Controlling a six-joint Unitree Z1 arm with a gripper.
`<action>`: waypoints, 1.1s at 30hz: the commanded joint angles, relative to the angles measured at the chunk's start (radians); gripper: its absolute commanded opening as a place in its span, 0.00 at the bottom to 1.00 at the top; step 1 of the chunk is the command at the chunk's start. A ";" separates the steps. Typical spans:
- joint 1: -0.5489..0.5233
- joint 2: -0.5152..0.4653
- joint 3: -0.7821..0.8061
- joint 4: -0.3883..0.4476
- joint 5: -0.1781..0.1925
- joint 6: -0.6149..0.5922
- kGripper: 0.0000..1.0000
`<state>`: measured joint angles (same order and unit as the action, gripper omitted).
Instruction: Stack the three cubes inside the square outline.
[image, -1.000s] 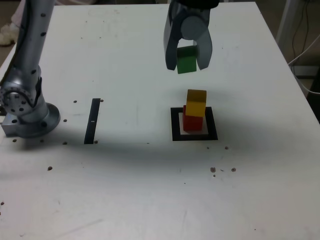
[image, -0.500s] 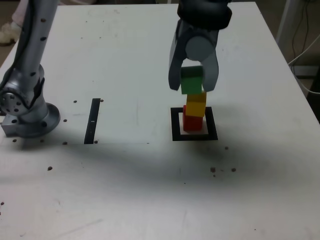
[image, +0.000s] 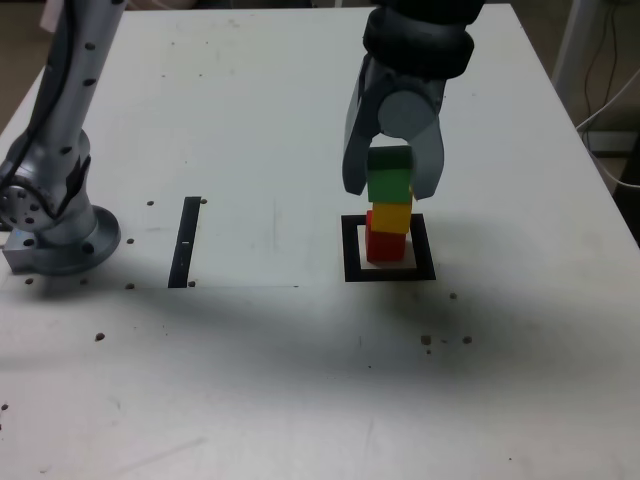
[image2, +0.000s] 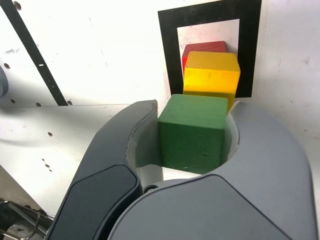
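Gripper (image: 392, 180) points down over the table (image: 250, 380), jaws pinching the green cube (image: 390, 180) from both sides; the cube fills the gap between them. In the wrist view the green cube (image2: 193, 132) sits squarely between the two grey fingers (image2: 130, 150), faces flat against the inner pads.

Directly at 6 o'clock of the green cube in the exterior view: yellow cube (image: 391, 217), resting on the red cube (image: 385, 245). Whether the green cube's underside touches the yellow top cannot be told; they are at most just apart. The wrist view shows the yellow cube (image2: 211, 74) slightly offset from the red cube (image2: 202, 48) beneath it.

Red cube stands inside the square outline (image: 389, 272) on its white centre. Outline also seen in the wrist view (image2: 168, 50).

Black tape strip (image: 186, 242) lies well apart, at 9 o'clock of the stack. Arm base (image: 55, 225) further out at 9 o'clock, near the table edge.
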<state>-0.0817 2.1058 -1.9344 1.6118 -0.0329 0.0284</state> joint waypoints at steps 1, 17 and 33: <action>0.002 0.008 -0.005 0.011 0.007 -0.003 0.25; 0.027 0.025 0.000 -0.005 0.016 0.007 0.99; 0.032 0.013 -0.003 -0.005 0.022 0.007 0.99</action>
<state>-0.0518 2.1264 -1.9327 1.5985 -0.0160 0.0342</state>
